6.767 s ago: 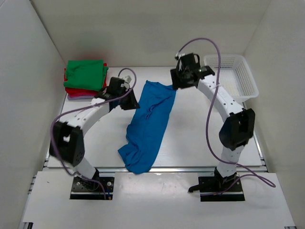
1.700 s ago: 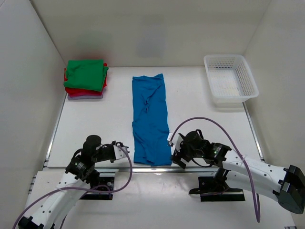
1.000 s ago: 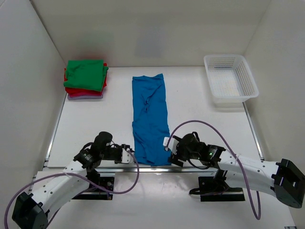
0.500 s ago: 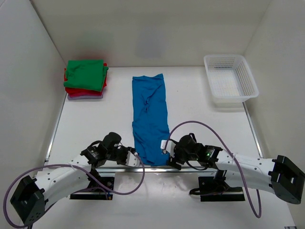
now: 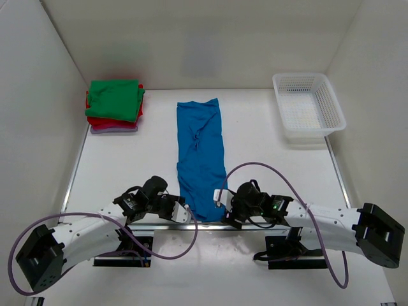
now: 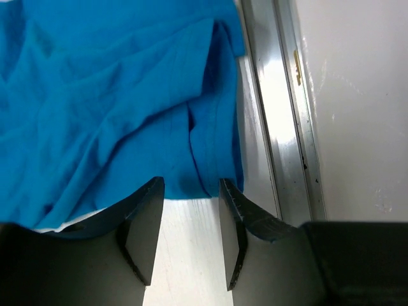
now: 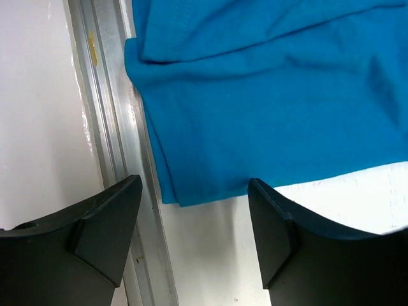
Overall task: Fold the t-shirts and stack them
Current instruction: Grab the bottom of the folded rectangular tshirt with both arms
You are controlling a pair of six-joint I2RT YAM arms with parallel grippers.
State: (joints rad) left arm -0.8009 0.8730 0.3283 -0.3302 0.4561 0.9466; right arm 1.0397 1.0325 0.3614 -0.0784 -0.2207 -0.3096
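The bright blue t-shirt [image 5: 201, 159] lies flat as a long narrow strip down the middle of the table, its near end at the front edge. My left gripper [image 5: 181, 213] is open and low at the strip's near left corner. In the left wrist view my left gripper [image 6: 190, 185] frames the blue hem [image 6: 115, 108] without touching it. My right gripper [image 5: 223, 208] is open at the near right corner. In the right wrist view my right gripper [image 7: 194, 185] sits just short of the blue corner [image 7: 268, 102]. Folded green [image 5: 115, 99], red [image 5: 109, 120] and lavender [image 5: 108, 129] shirts are stacked at the far left.
A white mesh basket [image 5: 299, 76] stands at the far right. A metal rail [image 7: 108, 127] runs along the table's front edge, right beside both grippers; it also shows in the left wrist view [image 6: 280, 127]. White walls close in the sides and back.
Both arms came down from the shirt's far end, leaving it flat, then closed in from the sides onto its near corners. The shirt has not moved in the last second.
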